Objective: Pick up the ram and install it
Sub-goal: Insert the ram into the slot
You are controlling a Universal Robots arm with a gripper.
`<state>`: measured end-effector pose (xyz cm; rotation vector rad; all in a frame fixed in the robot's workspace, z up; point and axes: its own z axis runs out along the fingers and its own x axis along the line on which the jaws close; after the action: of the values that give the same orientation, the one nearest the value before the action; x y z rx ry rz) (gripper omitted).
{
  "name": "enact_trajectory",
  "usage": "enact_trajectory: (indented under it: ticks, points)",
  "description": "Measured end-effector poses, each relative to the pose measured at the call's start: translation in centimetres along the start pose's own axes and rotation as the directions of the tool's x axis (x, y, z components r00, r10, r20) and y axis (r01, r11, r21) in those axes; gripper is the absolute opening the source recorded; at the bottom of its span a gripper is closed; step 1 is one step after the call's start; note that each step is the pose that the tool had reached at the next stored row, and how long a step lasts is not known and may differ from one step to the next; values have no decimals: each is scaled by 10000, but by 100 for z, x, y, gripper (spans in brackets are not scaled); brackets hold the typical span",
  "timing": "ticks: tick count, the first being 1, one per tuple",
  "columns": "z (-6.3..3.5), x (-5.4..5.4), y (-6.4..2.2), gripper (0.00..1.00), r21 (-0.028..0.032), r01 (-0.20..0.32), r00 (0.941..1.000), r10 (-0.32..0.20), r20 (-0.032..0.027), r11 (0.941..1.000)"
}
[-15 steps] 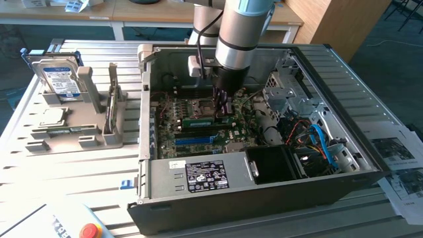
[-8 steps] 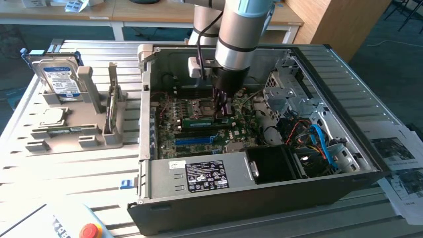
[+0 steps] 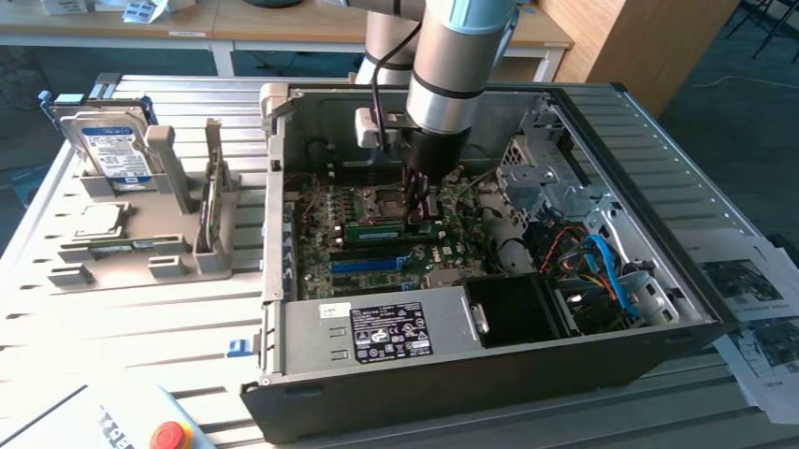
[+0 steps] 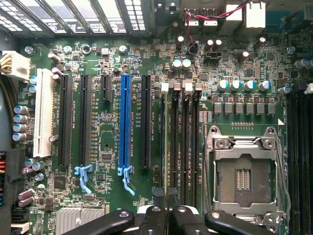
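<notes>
Hand is down inside the open case, fingertips drawn close together and pinching the ram near one end. Ram stands on edge, parallel to the blue slot and at the memory slots between that slot and the CPU socket. Looks lined up with the memory slot nearest the blue one. Can't tell if it's seated or just above. Socket is bare, with its lever frame around it. PSU sits along the near case wall, cables bundled at the exterior view's right. Outside the case, on the exterior view's left, a grey holder on the counter carries a hard drive upright. Red button at the near corner, and printed sheets far right.
</notes>
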<state>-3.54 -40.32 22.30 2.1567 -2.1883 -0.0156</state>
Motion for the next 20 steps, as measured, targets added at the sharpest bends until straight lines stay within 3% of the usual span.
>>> enact_trajectory:
  ticks: [20]
  points:
    - [16,-2,-1,13,1,0,10000,0,-1,10000]
